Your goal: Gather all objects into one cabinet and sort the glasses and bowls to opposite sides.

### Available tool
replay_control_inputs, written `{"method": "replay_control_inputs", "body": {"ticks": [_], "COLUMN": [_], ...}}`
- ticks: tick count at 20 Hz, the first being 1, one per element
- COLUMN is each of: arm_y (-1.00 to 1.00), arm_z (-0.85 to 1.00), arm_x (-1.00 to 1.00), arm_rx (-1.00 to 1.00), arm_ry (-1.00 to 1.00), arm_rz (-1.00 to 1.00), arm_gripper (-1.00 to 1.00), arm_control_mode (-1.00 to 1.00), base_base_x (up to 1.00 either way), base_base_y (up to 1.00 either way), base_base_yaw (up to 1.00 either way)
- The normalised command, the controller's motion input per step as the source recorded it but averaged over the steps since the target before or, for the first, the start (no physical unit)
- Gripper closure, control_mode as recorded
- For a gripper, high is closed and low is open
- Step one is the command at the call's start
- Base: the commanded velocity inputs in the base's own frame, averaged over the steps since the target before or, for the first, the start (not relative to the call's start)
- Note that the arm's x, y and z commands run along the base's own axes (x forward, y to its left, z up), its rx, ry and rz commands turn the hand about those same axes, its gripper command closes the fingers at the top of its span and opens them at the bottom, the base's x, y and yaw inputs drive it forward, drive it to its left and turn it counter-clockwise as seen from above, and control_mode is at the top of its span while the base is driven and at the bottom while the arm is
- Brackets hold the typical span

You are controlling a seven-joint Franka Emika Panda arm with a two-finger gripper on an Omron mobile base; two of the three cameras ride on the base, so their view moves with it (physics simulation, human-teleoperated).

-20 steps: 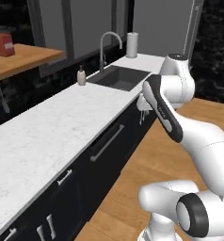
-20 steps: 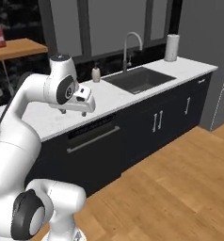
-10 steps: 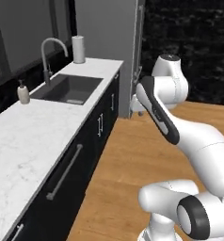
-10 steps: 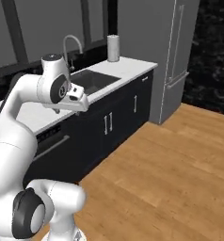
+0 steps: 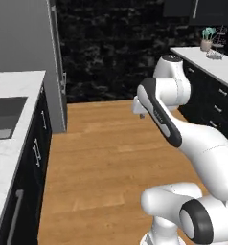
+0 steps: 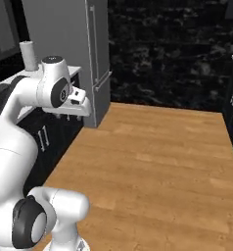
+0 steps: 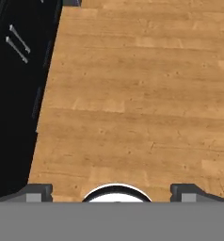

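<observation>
Wooden floor (image 7: 132,94) under the empty, spread claw (image 7: 112,190).

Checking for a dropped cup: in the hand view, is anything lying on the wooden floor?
No, the wooden floor shows bare planks, with black cabinet fronts along its edge.

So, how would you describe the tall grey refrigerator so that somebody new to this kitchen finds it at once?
Start at the white marble counter with the sink, over black cabinets. Follow it to its far end, toward the black stone wall. There stands the refrigerator: a plain grey block from floor to above the counter, with long vertical handles, the only grey unit among black fronts.
</observation>
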Motion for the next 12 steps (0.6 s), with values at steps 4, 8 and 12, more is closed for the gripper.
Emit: {"method": "replay_control_inputs", "body": {"ticks": [4, 8, 12], "arm_y": [0.00, 0.00, 0.00], "arm_z": [0.00, 0.00, 0.00], "arm_x": [0.00, 0.00, 0.00], "arm_rx": [0.00, 0.00, 0.00], "arm_ry": [0.00, 0.00, 0.00], "arm_rz": [0.00, 0.00, 0.00], "arm_gripper": [-1.00, -1.00, -1.00], "arm_control_mode": [1.00, 1.00, 1.00], "base_base_x": [0.41, 0.44, 0.52], "base_base_y": [-0.39, -0.40, -0.35], "base_base_yaw": [-0.66, -0.65, -0.63]}}
